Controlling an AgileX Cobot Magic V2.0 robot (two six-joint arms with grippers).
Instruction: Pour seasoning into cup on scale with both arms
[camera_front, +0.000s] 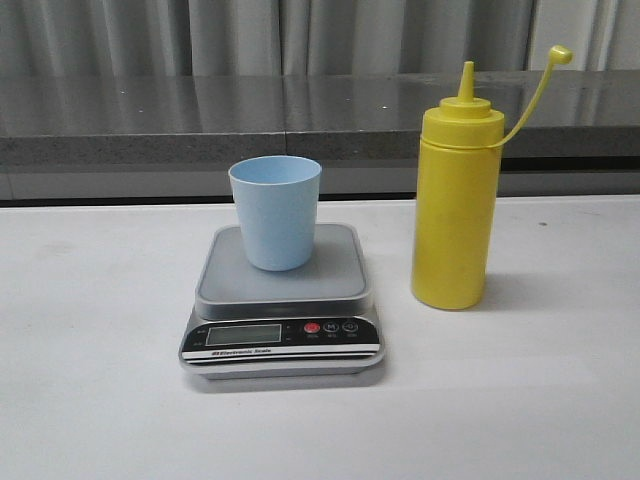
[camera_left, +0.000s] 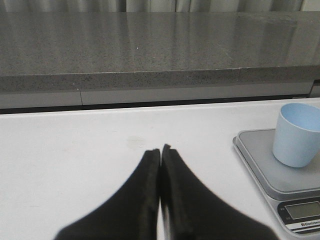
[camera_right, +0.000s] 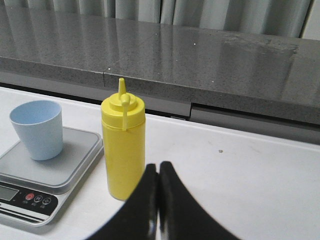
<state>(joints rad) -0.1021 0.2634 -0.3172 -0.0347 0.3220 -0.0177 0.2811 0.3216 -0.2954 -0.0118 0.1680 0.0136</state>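
The light blue cup (camera_front: 275, 211) stands upright on the platform of the silver-grey scale (camera_front: 282, 305) in the middle of the white table. To its right stands the yellow seasoning bottle (camera_front: 455, 205), upright, its small cap hanging off on a thin tether. Neither arm shows in the front view. In the left wrist view my left gripper (camera_left: 160, 149) is shut and empty, with the cup (camera_left: 298, 134) and scale (camera_left: 280, 175) well off to its right. My right gripper (camera_right: 158, 166) is shut and empty too, high over the table, well back from the seasoning bottle (camera_right: 123, 145), the cup (camera_right: 38, 129) and scale (camera_right: 45, 187).
A dark grey stone ledge (camera_front: 200, 115) runs along the back of the table, with grey curtains behind it. The white tabletop (camera_front: 90, 400) spreads out on both sides of the scale and in front of it.
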